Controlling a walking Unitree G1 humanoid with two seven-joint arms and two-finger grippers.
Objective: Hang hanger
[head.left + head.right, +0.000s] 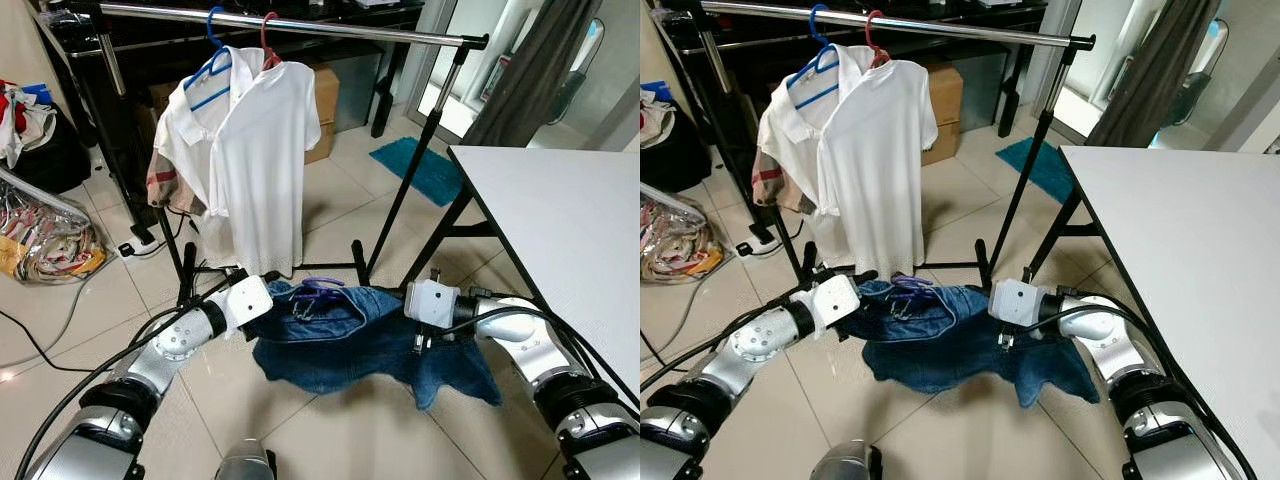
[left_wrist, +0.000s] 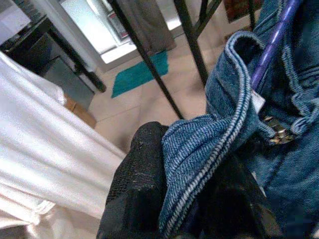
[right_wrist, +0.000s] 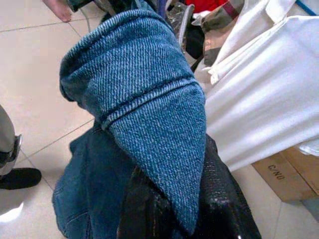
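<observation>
1. Both arms reach forward, bent at the elbow, with jeans (image 1: 360, 345) stretched between them above the floor (image 1: 330, 420).
2. The left gripper (image 2: 187, 199) pinches the waistband; the right gripper (image 3: 187, 209) clamps the other edge.
3. A purple hanger (image 1: 318, 288) lies inside the jeans' waist opening, below the rail (image 1: 290, 24) holding 2 white shirts (image 1: 250, 150).

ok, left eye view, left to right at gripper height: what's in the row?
Left gripper clamped on blue denim jeans → purple plastic hanger inside the jeans' waist opening → right gripper holding the jeans' other side → white rectangular table.
</observation>
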